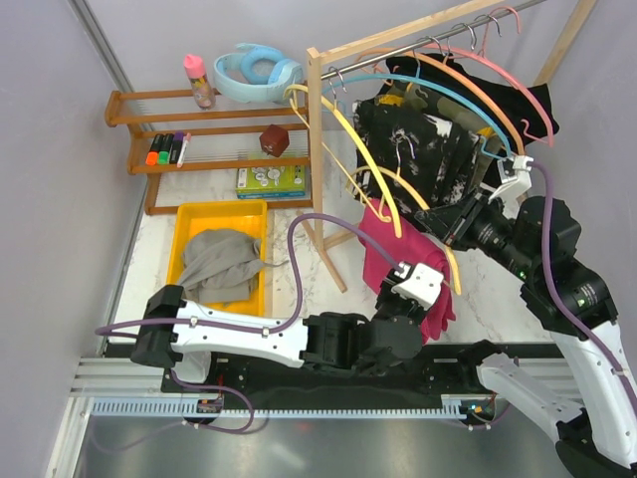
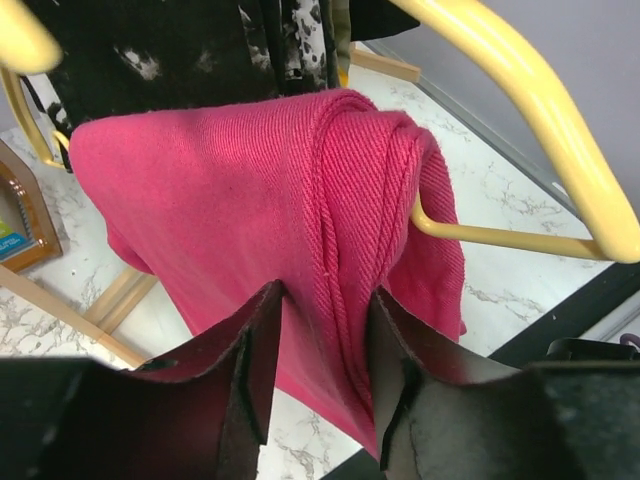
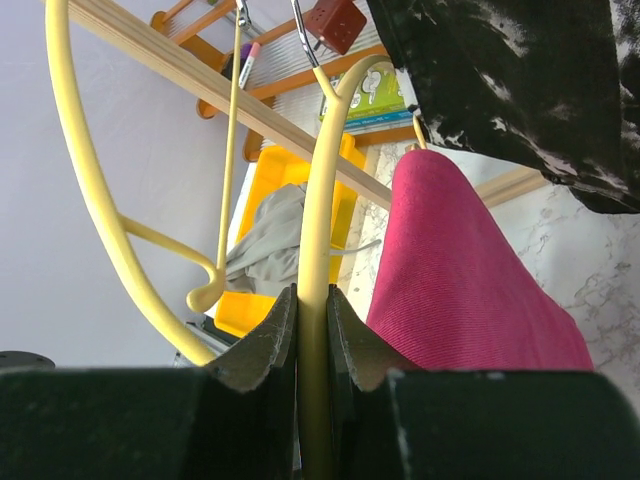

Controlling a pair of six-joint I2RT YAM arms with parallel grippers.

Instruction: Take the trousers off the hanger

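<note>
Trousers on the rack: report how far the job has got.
Done: grey trousers lie in the yellow bin. In hand: the right gripper is shut on the yellow hanger, and the left gripper straddles a fold of the magenta trousers draped over its bar; a firm grip isn't clear. Left: the magenta pair and the speckled black trousers hanging from the rail.

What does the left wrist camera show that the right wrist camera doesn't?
Only left wrist: the left gripper straddling a fold of the magenta trousers. Only right wrist: the right gripper shut on the yellow hanger, plus the yellow bin holding a grey garment. Both: magenta trousers, yellow hanger, black speckled garment.
</note>
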